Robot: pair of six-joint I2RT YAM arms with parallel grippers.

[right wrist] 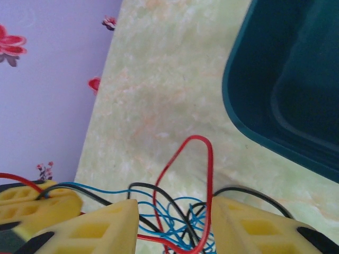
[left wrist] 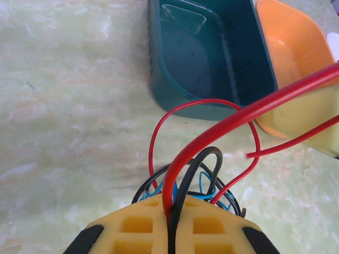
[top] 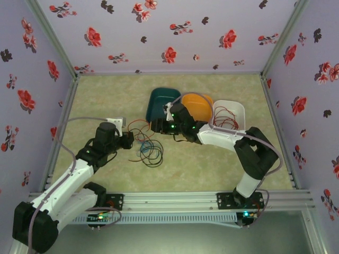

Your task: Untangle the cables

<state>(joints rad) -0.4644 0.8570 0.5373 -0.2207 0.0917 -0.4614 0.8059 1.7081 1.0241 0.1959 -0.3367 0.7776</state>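
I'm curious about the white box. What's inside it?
Inside the white box lie red cable loops. The right arm covers its near corner, so that part is hidden.

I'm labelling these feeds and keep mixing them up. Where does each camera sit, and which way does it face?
Top external: above, behind the robot, facing down at the table; left arm and right arm show.
Left wrist: on the left hand, facing the teal tray; its shut fingers pinch cables.
Right wrist: on the right hand, facing the cables; its open fingers show.
All share: cables, teal tray.
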